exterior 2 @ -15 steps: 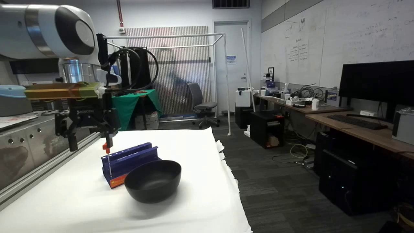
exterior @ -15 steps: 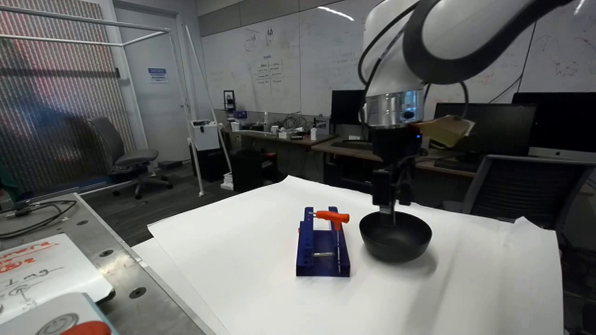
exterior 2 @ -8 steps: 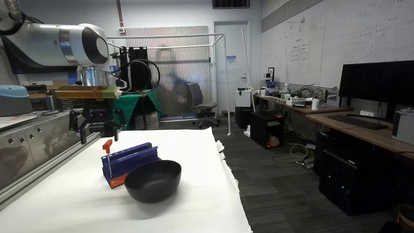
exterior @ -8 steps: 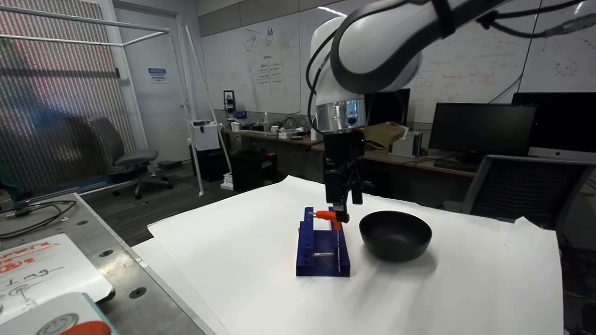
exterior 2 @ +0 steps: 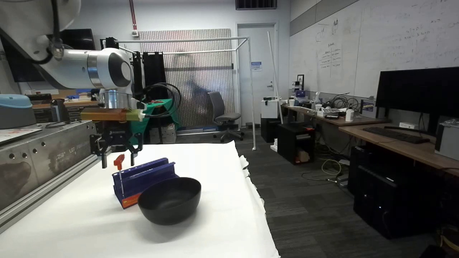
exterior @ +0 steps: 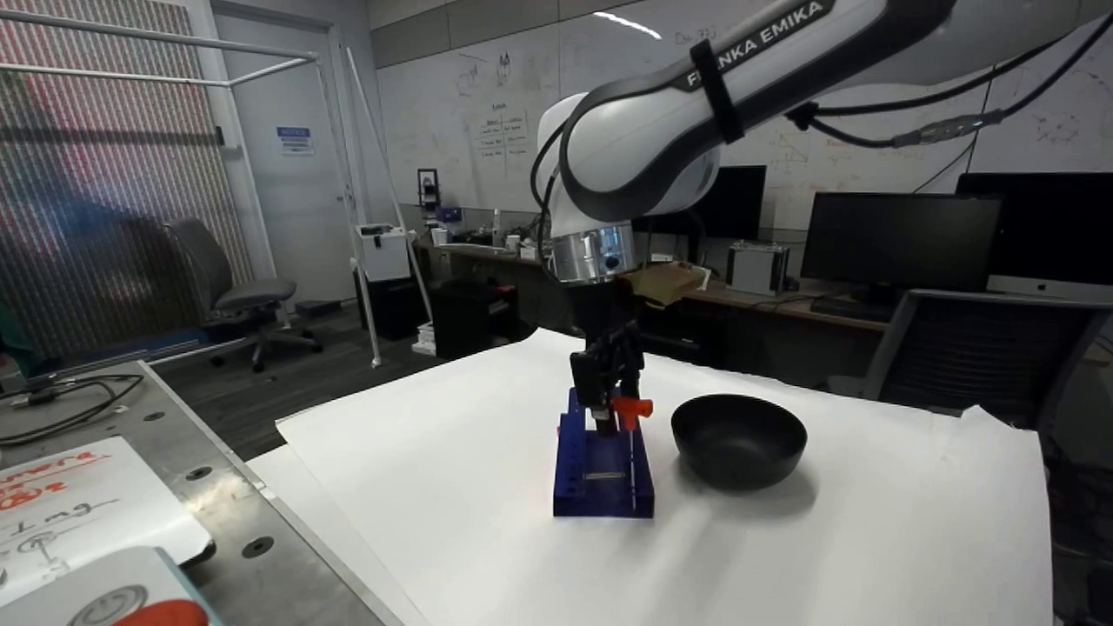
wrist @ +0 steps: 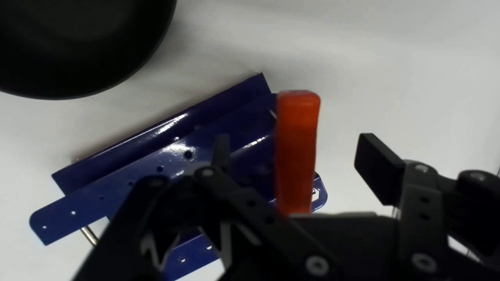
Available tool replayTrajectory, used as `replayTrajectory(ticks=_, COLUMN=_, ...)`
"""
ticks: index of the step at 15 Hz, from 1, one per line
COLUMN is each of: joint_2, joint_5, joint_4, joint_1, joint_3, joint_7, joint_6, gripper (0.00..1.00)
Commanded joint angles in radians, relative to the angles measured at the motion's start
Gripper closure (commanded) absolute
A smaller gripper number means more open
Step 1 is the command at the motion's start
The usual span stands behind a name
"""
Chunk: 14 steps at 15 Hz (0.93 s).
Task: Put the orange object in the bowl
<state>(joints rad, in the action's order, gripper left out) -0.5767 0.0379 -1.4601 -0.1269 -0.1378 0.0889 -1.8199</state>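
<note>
My gripper (wrist: 299,160) straddles the orange T-handled tool (wrist: 296,150)

Farthest left of me in the wrist view sits the black bowl (wrist: 58,90), open side up and well apart from my fingers (wrist: 378,170). Next, beneath me, a glossy dark blue rack (wrist: 144,172) with rows of holes slants up toward the right, a strip of white surface (wrist: 422,86) showing between it and the bowl. One of my fingers hangs over this rack. Then comes the tool, out of the bowl and at the rack's end: its handle lies between my two fingers, which stand wide apart, with a gap visible on either side of it. My own body hides the handle's lower end from the wrist view. In both exterior views its thin metal shaft (exterior 2: 121,183) drops below my fingertips along the rack; whether it runs through a hole, I cannot tell. Farthest right, past the handle, my other finger hangs over the white surface.
</note>
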Motion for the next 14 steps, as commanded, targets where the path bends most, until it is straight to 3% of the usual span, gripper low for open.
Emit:
replayTrajectory(ticks=1, joint_2=-0.041, joint_5=0.014, joint_4=0.091, joint_1=-0.016, joint_3=0.014, joint_7=0.017, joint_6=0.081, gripper=0.50)
replayTrajectory(ticks=6, joint_2=-0.010, joint_5=0.029, joint_4=0.087, joint_1=-0.021, joint_3=0.026, joint_7=-0.001, joint_6=0.151, gripper=0.89)
replayTrajectory(ticks=7, joint_2=-0.003, joint_5=0.035, joint_4=0.083, joint_1=-0.021, joint_3=0.027, joint_7=0.001, joint_6=0.160, gripper=0.93)
replayTrajectory(ticks=14, joint_2=0.161, joint_5=0.036, joint_4=0.010, joint_1=-0.039, joint_3=0.024, joint_7=-0.065, joint_6=0.204, gripper=0.91)
